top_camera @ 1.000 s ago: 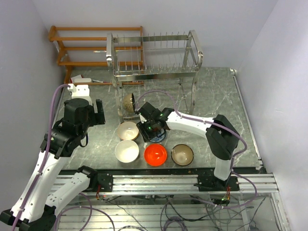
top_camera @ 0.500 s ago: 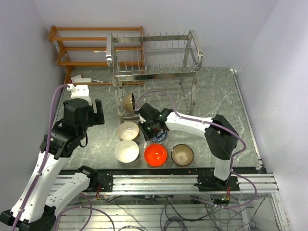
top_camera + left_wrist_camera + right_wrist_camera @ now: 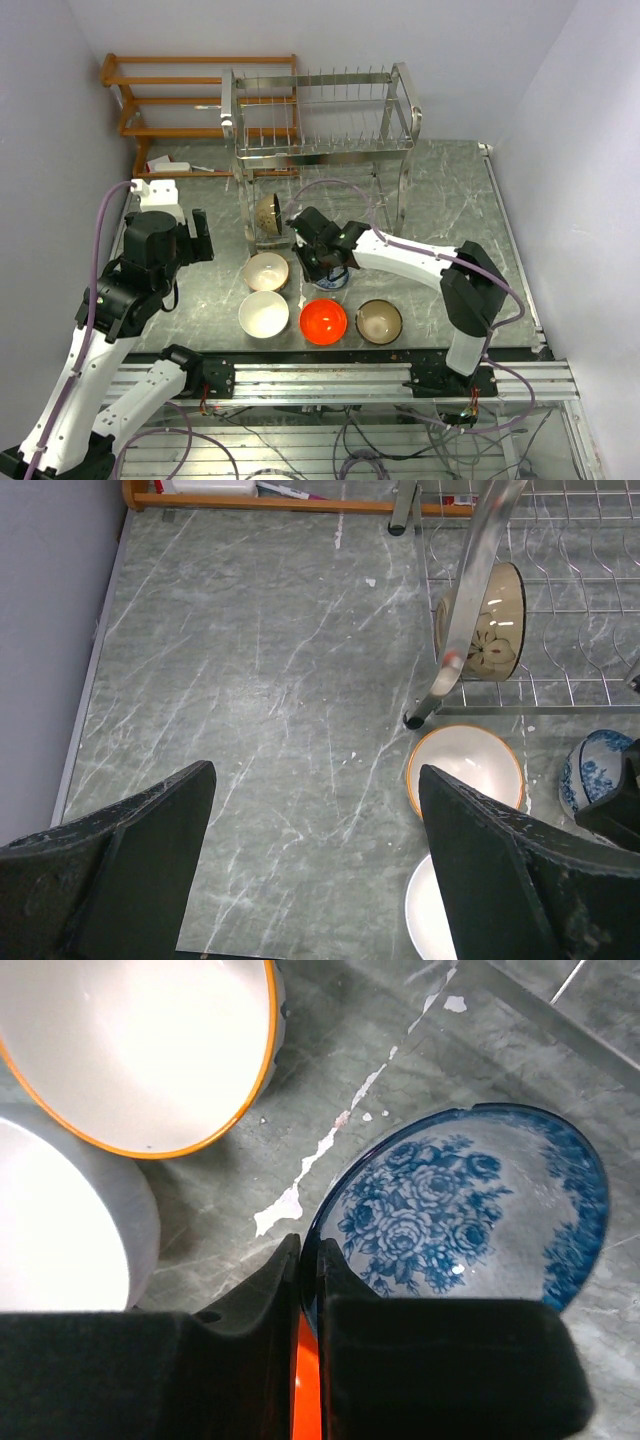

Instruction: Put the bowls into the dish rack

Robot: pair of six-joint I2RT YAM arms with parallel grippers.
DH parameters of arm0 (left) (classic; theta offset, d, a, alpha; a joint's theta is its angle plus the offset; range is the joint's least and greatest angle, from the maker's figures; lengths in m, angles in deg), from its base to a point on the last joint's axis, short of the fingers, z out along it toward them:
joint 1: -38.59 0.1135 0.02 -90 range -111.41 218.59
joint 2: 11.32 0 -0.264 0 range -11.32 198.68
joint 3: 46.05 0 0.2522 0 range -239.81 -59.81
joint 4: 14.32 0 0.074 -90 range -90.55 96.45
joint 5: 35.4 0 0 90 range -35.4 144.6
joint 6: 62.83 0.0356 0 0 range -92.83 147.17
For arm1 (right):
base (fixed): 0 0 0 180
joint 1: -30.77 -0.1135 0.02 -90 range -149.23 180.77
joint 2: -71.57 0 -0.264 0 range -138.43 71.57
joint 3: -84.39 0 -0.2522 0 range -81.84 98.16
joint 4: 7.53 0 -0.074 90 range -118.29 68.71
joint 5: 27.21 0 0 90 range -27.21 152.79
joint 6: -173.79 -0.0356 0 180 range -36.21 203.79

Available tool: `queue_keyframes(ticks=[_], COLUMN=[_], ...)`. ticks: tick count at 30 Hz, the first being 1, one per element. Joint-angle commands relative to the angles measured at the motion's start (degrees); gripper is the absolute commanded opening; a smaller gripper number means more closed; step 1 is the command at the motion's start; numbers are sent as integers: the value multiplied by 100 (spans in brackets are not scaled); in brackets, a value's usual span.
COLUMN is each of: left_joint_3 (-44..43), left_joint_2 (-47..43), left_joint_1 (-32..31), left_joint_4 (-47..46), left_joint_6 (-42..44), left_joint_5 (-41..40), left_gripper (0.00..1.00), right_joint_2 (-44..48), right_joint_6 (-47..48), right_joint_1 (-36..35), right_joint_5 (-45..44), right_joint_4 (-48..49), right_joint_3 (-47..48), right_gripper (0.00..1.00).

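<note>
My right gripper (image 3: 318,262) (image 3: 310,1260) is shut on the near rim of the blue-and-white patterned bowl (image 3: 470,1210) (image 3: 331,281), one finger inside and one outside, low over the table. I cannot tell whether the bowl touches the table. The cream-tan bowl (image 3: 267,271), white bowl (image 3: 263,313), red-orange bowl (image 3: 323,321) and olive-brown bowl (image 3: 379,321) sit upright on the table. A tan flower-painted bowl (image 3: 267,215) (image 3: 490,620) stands on edge in the silver dish rack's (image 3: 320,115) lower tier. My left gripper (image 3: 195,236) (image 3: 315,880) is open and empty over bare table, left of the bowls.
An orange wooden shelf (image 3: 200,100) stands behind the rack at the back left, with small items at its foot. Walls close in on both sides. The rack's front leg (image 3: 412,721) stands just behind the cream-tan bowl (image 3: 465,770).
My right gripper has shifted slightly back toward the rack with the blue-and-white bowl's rim in it. My left arm has drifted a little to the left.
</note>
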Motion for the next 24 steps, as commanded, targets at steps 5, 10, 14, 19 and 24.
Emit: queue_keyframes(ticks=[5,10,14,19,24], left_joint_3=[-10,-159,-238,-375,-564], left_joint_2=[-26,54,110,260,393], left_joint_1=[41,39,39,39,40], left_joint_4=[-112,-96,-93,-132,-110], left_joint_6=[60,163,216,254,317], left_joint_5=[-91,-127,-140,-120,-159], left_gripper=[93,93,93,93,93], right_joint_2=[525,762,971,949,911], right_joint_6=[-511,-953,-1415,-2016,-2807], right_joint_1=[328,793,1304,1755,1866], right_joint_5=[811,1696,2464,3451,4129], right_joint_4=[505,1108,1759,2781,3995], right_joint_3=[77,-98,-381,-654,-1005], right_gripper=[0,0,0,0,0])
